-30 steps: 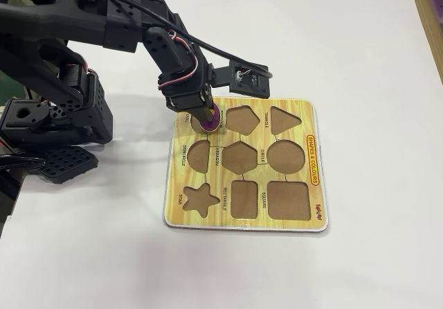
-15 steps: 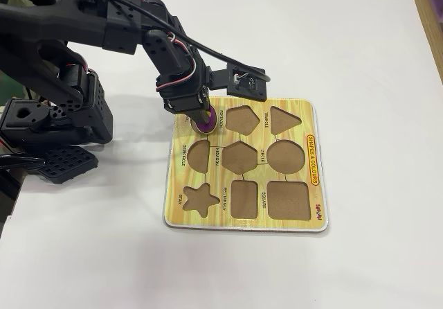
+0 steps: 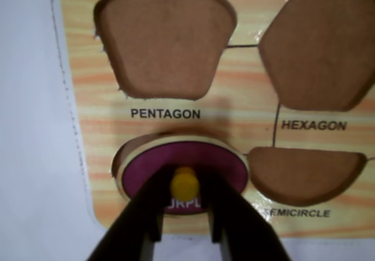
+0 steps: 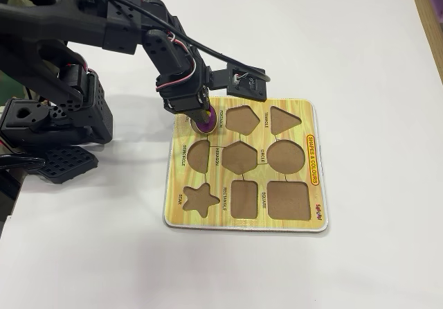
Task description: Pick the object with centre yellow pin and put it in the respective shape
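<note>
A purple oval piece [image 3: 205, 161] with a yellow centre pin [image 3: 184, 183] lies at the near left corner of the wooden shape board [image 3: 246, 109]. It sits over the oval recess, slightly tilted, with its cream rim showing and a sliver of brown recess at its left. My gripper [image 3: 184, 176] has both dark jaws closed against the yellow pin. In the fixed view my gripper [image 4: 203, 118] stands over the purple piece [image 4: 205, 125] at the board's [image 4: 208, 219] top left corner.
The other recesses are empty: pentagon [image 3: 164, 38], hexagon [image 3: 319, 44] and semicircle [image 3: 304, 173] close by, and star [image 4: 197, 198], circle [image 4: 286, 156], square [image 4: 287, 199] and others farther off. The board lies on a white table [image 4: 360, 59]. The arm's base [image 4: 55, 122] is at the left.
</note>
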Robot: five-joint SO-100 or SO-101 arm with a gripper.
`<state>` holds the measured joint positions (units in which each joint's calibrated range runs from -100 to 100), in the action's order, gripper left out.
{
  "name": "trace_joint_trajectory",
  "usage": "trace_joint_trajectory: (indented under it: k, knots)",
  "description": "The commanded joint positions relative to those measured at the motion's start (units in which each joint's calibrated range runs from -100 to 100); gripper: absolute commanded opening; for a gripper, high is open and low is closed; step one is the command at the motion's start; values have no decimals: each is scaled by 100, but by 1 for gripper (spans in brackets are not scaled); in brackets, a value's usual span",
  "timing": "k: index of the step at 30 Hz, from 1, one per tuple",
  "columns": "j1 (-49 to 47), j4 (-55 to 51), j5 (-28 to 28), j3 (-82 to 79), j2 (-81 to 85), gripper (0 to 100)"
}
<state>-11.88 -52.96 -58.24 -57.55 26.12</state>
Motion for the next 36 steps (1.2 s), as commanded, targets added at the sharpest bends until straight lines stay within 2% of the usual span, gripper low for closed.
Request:
trace_joint_trajectory:
  k: [1,23,29,36]
  knots:
    - [-169,49,-44,54,24,5]
    - [-111,49,-44,36,24,5]
    - [-130,49,-44,36,24,17]
    - [-121,49,-44,36,108,17]
